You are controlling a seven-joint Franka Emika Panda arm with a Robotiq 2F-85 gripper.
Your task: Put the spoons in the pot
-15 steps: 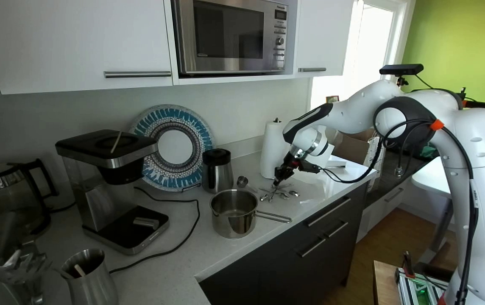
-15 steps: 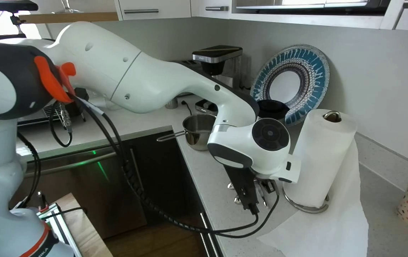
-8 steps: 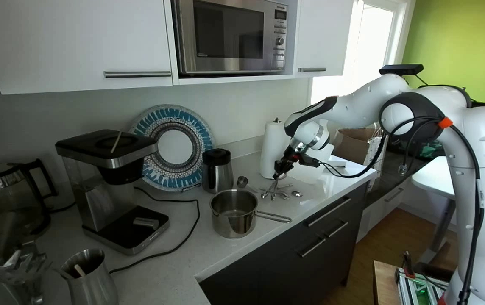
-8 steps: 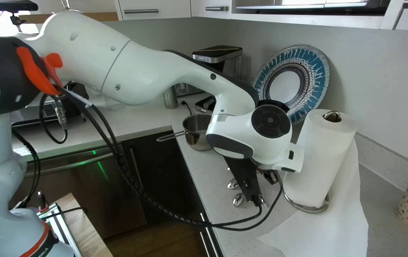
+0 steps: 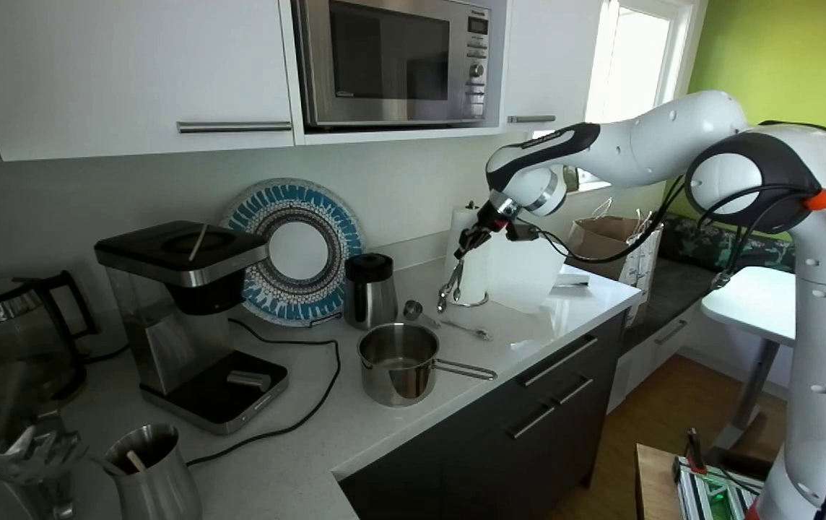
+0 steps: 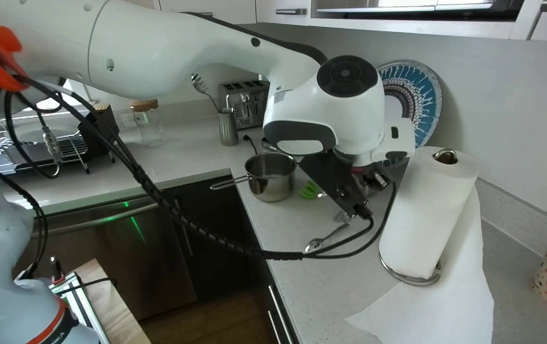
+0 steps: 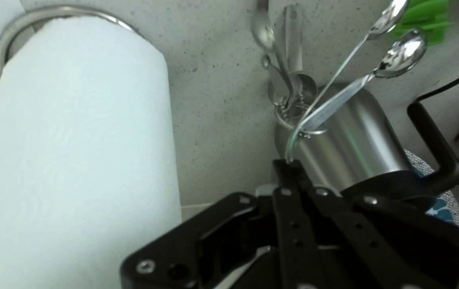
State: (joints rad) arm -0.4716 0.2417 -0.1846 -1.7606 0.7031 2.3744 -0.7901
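My gripper point(image 5: 461, 253) is shut on one end of a bunch of silvery spoons point(image 5: 448, 292). The spoons hang bowls down in the air, above and behind the pot. In the wrist view the fingertips point(image 7: 289, 161) pinch a thin curved handle or wire, and several spoons point(image 7: 402, 54) fan out below around a ring. The shiny steel pot point(image 5: 398, 368) stands on the counter with its handle towards the front edge; it also shows in an exterior view point(image 6: 271, 177). Another spoon-like utensil point(image 6: 315, 244) lies on the counter. A small scoop point(image 5: 413, 310) lies behind the pot.
A paper towel roll point(image 6: 426, 210) stands close beside the gripper. A steel jug with dark lid point(image 5: 371, 292) stands behind the pot, in front of a patterned plate point(image 5: 240, 278). A green object point(image 6: 309, 189) lies near the pot. A coffee machine point(image 5: 182, 260) stands further left.
My gripper has risen from the counter and moved slightly towards the pot side, lifting the bunch of spoons off the surface. One utensil stays lying there. The pot has not moved.
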